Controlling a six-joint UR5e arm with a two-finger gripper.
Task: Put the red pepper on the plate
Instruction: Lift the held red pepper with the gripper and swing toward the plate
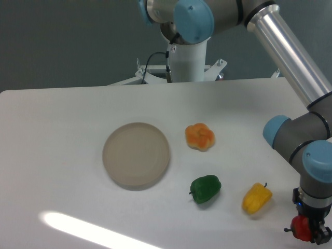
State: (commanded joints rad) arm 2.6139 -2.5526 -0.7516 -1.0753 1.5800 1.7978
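The red pepper [301, 227] is small and glossy, at the bottom right corner of the table, partly hidden by the fingers. My gripper [309, 232] points down at a slant over it, with its fingers closed on either side of the pepper. The plate [136, 154] is a round beige-grey disc left of the table's middle, with nothing on it. It lies far to the left of the gripper. I cannot tell whether the pepper rests on the table or is lifted.
An orange lobed pepper [200, 136] lies just right of the plate. A green pepper [205, 189] lies below it. A yellow pepper [256, 197] lies close to the left of the gripper. The arm's base [187, 57] stands at the table's far edge.
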